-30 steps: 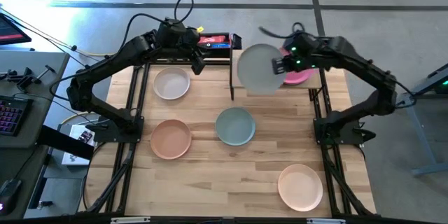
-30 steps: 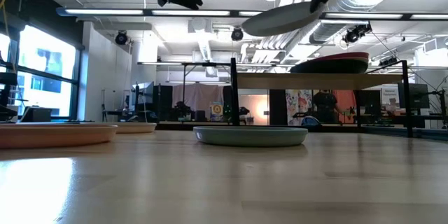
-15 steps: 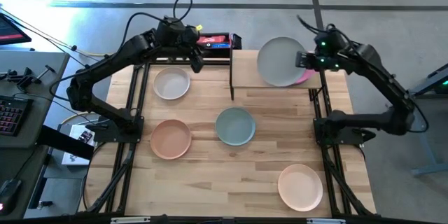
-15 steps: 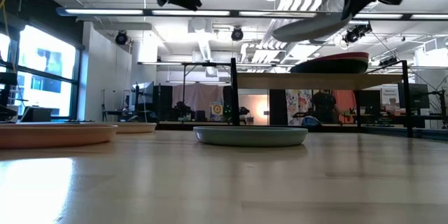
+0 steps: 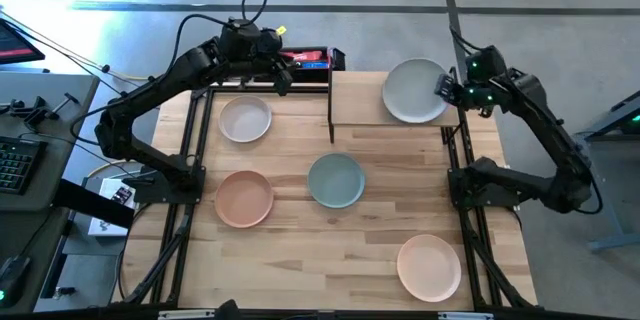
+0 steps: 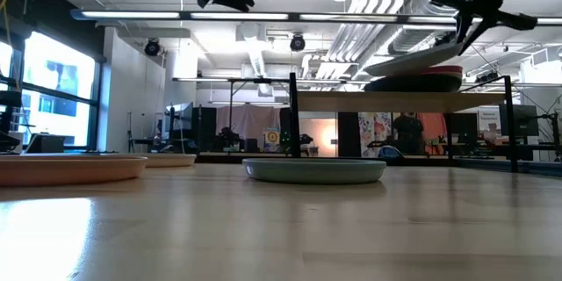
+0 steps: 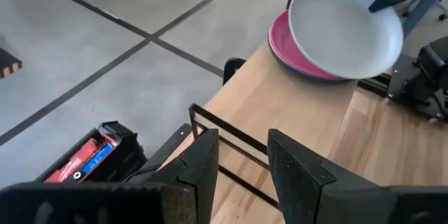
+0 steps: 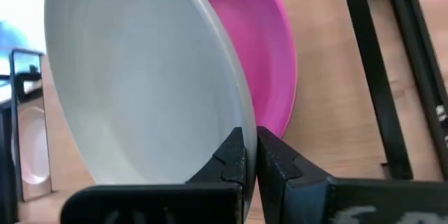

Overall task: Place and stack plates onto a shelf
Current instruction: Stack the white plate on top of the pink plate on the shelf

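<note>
Wooden tabletop (image 5: 370, 230) holds four plates (image 5: 336, 180); ceiling pipes behind

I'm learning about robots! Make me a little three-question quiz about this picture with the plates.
1. True or false: the right gripper is shut on the rim of the white plate.
2. Which colour is the plate on the shelf under the white one? A) magenta B) blue C) black
3. Fill in: not counting the shelf, ____ plates lie on the table.

Key:
1. True. The white plate is tilted, held over the magenta plate.
2. A
3. Four: the cream plate, the peach plate, the sage green plate and the pale peach plate.
</note>
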Controlling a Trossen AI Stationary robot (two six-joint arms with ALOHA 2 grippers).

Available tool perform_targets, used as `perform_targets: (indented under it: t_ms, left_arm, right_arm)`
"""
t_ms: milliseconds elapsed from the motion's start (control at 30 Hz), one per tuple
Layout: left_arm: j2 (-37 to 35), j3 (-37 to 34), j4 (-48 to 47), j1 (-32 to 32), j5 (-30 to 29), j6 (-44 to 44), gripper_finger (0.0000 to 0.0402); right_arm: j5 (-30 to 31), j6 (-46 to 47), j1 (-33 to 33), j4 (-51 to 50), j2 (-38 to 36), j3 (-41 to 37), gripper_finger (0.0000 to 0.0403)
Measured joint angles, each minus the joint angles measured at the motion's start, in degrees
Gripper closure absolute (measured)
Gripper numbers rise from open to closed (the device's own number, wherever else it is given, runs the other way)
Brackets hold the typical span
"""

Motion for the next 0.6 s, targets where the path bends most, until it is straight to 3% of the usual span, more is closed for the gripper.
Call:
perform_targets:
  t_ms: [267,600]
  left_arm:
    - [0.0,0.0,0.0,0.0,0.0,0.0,0.0291]
    - [0.0,0.0,0.0,0.0,0.0,-1.5,0.0291]
  right_arm:
    - [-1.4,-0.6,-5.0,2.2,0.3,-1.2,0.0403]
    - [-1.4,0.6,-5.2,2.6,2.0,-1.2,0.0403]
